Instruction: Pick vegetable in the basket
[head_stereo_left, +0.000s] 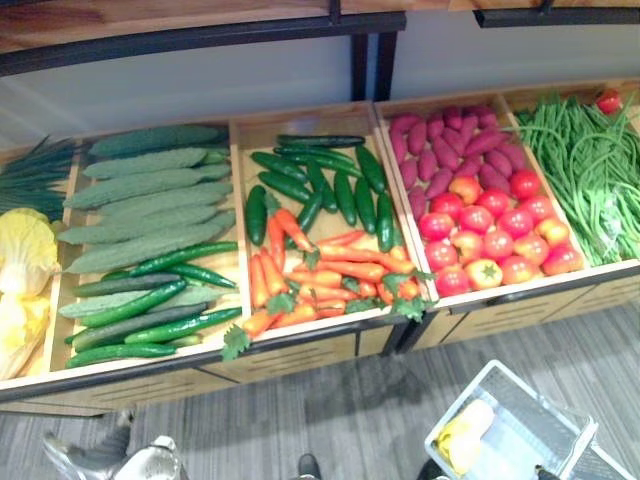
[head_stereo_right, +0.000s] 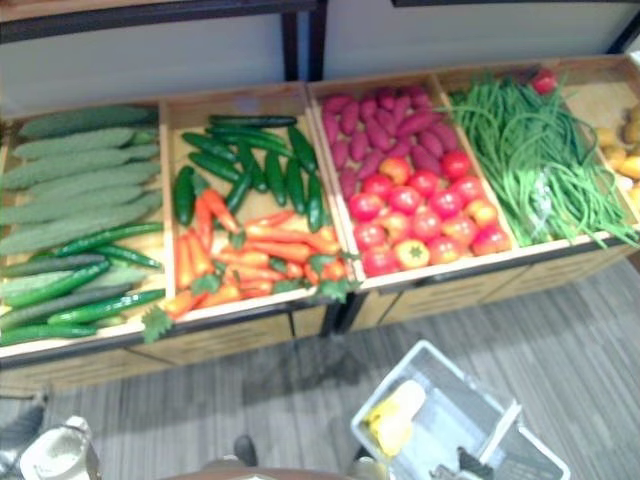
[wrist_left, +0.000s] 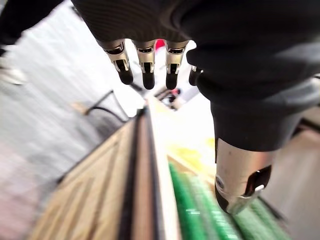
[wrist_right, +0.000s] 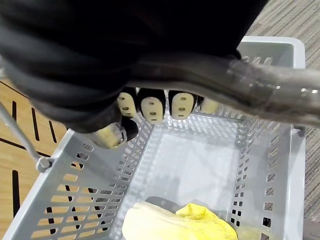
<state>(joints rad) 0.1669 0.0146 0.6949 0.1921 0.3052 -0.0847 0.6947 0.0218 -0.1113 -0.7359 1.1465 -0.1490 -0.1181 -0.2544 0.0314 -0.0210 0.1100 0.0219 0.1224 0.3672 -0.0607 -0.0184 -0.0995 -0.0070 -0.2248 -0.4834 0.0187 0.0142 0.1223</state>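
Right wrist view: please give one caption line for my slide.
Right hand curled round the handle of a grey basket holding one yellow vegetable.

No readable text, label, number or sign is showing on the wooden crates (head_stereo_left: 300, 352), the vegetables (head_stereo_left: 335, 268) or the basket (wrist_right: 85, 200).
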